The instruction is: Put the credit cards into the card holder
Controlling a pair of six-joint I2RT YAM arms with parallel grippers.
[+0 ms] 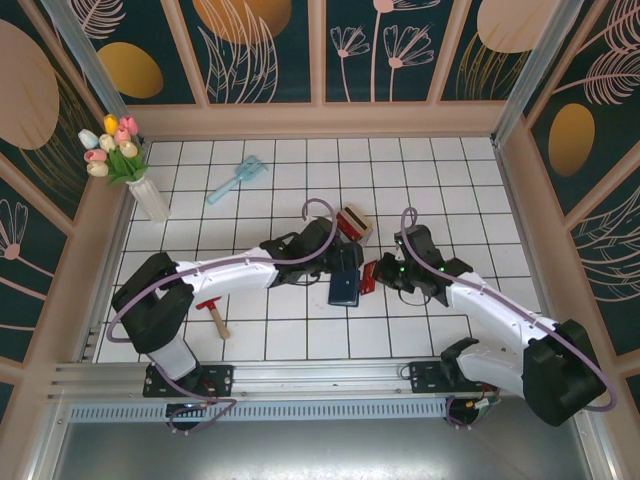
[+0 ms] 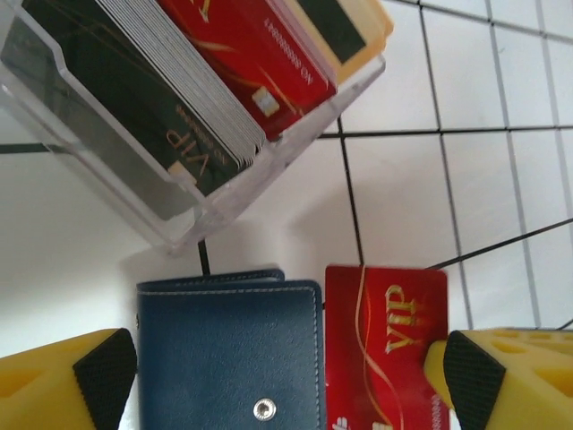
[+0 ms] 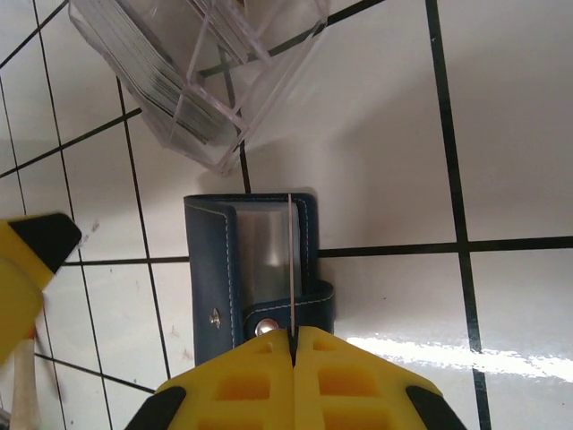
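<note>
The card holder lies near the middle of the tabletop, with no card visibly in it. My right gripper pinches one red card at its edge, and my left gripper is spread wide over both. The clear rack just beside holds many more cards, so I judge most of the job remains.

Left fingers spread wide, right fingers pressed together

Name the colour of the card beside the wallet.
Credit card: red, gold lettering; left wrist view.
</note>
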